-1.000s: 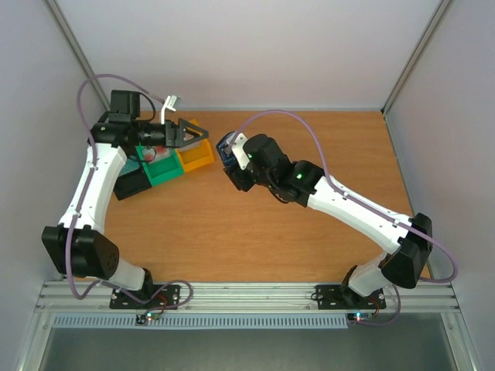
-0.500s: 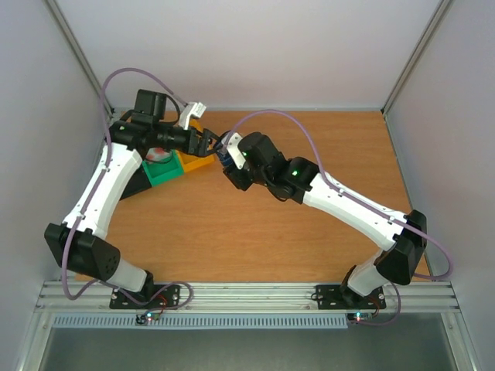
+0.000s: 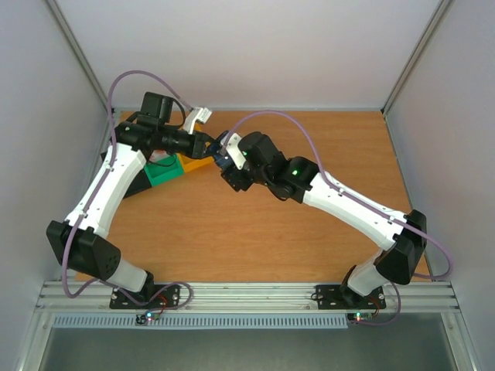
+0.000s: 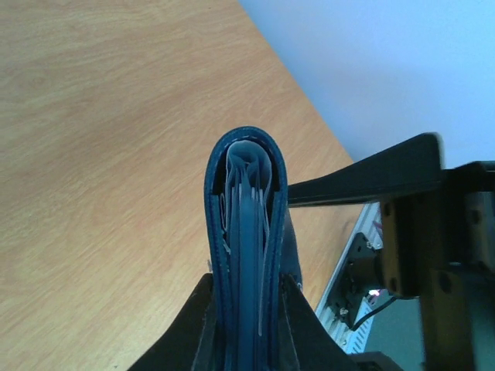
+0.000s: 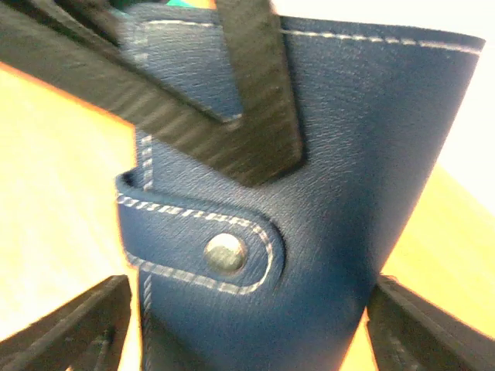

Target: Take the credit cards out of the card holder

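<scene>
Dark navy-blue grained bifold card holder [image 4: 246,224]: folded, snap tab [image 5: 226,252] fastened, held in the air above the wooden table [image 3: 232,232], near the yellow plastic bin [image 3: 199,163]. Left gripper [image 4: 247,287] clenched on its two faces. Right gripper [image 5: 253,286] spread, straddling its edges, narrow gap each side.

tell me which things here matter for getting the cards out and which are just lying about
For the job: card holder, clamped by the left gripper; right gripper, fingers open either side of it; credit cards, not clearly visible.
Lying about: green bin, yellow bin, black bin, all by the left arm.
</scene>
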